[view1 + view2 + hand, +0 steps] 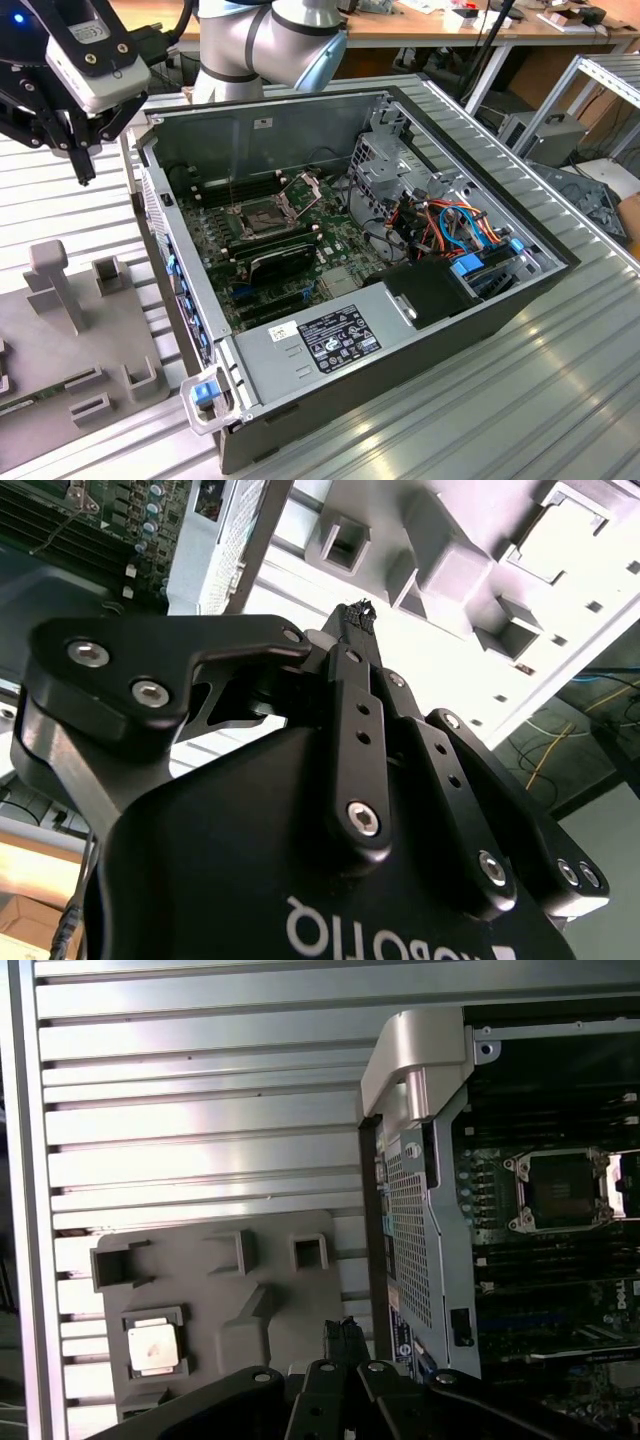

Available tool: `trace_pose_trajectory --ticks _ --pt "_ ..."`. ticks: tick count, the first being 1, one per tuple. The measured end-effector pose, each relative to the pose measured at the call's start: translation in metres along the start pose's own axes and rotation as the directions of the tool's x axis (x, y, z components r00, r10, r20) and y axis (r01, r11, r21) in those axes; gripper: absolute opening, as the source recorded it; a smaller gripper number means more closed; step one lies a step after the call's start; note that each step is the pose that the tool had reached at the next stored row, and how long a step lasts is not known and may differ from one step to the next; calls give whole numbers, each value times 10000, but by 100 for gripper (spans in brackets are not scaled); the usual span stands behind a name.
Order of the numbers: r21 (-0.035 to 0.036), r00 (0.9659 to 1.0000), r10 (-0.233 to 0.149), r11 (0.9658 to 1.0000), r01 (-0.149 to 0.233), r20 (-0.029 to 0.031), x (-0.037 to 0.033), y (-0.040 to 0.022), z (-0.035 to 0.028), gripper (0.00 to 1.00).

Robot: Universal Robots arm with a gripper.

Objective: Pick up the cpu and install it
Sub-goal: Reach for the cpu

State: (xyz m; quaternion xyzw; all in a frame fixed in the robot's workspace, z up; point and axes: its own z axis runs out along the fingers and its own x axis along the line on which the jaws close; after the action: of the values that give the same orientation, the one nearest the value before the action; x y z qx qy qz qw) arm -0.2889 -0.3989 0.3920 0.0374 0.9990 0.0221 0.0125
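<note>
The cpu, a small silver-grey square chip, lies in a recess of the grey fixture plate in the first wrist view. My gripper hangs high above the table at the exterior view's left, over the far end of that plate and outside the open computer case. In both wrist views its black fingers meet at the tips with nothing between them. On the green motherboard the dark socket has its metal frame lifted; the socket looks bare.
Raised grey blocks stand on the fixture plate. Inside the case, coloured cables and a metal drive cage fill the exterior view's right. The arm's base stands behind the case on the ribbed aluminium table.
</note>
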Motion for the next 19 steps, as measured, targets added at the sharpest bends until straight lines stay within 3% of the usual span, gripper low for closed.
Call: trace_pose_trajectory --ticks 19 --pt "0 10000 1 10000 -1 -1 111 -8 0 11"
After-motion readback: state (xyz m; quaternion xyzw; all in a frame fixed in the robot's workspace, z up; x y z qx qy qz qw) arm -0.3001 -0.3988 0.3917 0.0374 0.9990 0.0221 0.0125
